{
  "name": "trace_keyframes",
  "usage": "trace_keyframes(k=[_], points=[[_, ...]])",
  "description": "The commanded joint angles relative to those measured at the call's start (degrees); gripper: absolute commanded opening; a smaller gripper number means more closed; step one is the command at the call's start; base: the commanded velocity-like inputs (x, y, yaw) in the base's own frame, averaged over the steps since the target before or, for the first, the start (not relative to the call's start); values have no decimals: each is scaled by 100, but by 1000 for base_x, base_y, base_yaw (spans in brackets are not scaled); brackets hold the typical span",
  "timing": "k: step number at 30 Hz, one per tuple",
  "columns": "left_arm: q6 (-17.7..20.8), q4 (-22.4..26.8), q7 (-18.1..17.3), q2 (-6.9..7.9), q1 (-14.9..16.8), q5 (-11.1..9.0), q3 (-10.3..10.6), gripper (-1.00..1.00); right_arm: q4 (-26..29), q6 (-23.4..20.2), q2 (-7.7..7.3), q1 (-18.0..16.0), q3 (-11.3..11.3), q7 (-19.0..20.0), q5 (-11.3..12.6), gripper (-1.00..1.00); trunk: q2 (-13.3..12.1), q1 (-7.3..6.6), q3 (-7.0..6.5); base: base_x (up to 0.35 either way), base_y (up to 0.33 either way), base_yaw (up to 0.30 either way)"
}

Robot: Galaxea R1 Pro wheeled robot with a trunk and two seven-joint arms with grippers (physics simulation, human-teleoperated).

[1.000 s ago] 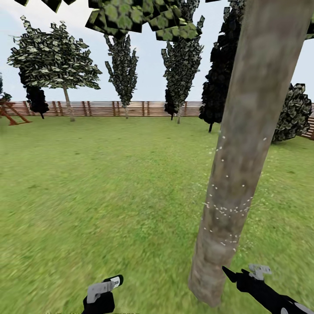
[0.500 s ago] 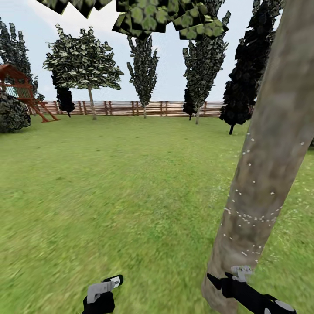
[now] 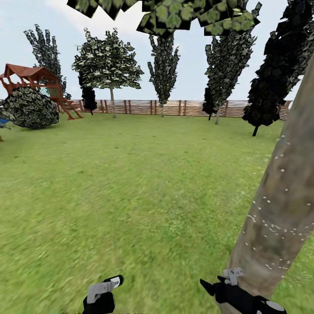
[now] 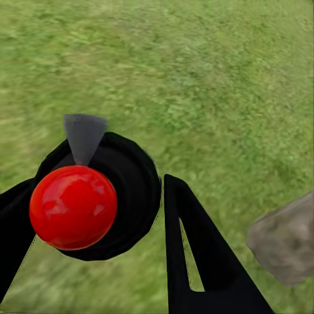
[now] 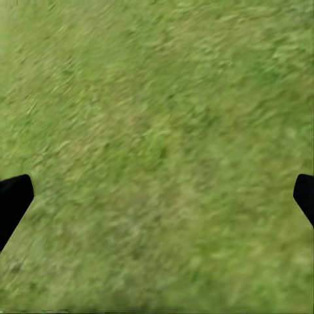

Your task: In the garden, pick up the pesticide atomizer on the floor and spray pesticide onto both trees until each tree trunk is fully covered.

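The near tree trunk rises grey-brown at the right of the head view, leaning out of frame. White pesticide specks dot its lower part. Its blocky green canopy hangs overhead. My left gripper is low at the bottom, shut on the black pesticide atomizer, grey nozzle forward. In the left wrist view the atomizer, with a red ball on it, sits between the fingers of the left gripper, and the trunk's foot lies to one side. My right gripper hovers open by the trunk's base; the right gripper has only grass between its tips.
Green lawn stretches ahead to a brown slatted fence. Several distant trees line it, with dark ones at the right. A red play structure and a round bush stand at the far left.
The camera has turned left: the trunk slid to the view's right edge, and the play structure and bush came into view. My right gripper shifted leftward in the picture.
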State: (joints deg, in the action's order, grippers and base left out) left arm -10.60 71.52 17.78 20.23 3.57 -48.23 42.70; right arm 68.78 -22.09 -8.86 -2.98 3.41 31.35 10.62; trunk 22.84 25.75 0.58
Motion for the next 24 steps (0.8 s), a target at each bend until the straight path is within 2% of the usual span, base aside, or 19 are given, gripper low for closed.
trace_keyframes(k=[1, 7, 12, 18, 24], points=[[-48, 2, 33, 7, 12, -53, 34, -100, 4, -50, -1, -1, -10, 11, 50, 100, 8, 3, 9, 0, 0, 280], [-48, 2, 32, 7, 12, -53, 35, -100, -4, -50, -15, -1, -152, 5, 46, 100, 8, 3, 25, 0, 0, 280], [-42, 2, 38, 7, 12, -55, 36, -100, -5, -50, -17, -1, -179, -11, 46, 100, 8, 3, 39, 0, 0, 268], [-26, 0, 41, 6, 13, -57, 35, -100, -10, -45, -10, -1, -180, -22, 51, 100, 8, 3, 43, 0, 0, 72], [-14, -5, 41, -1, 13, -57, 36, -100, -16, -42, 5, -1, -180, -25, 46, 100, 8, 3, 44, 0, 0, 218]])
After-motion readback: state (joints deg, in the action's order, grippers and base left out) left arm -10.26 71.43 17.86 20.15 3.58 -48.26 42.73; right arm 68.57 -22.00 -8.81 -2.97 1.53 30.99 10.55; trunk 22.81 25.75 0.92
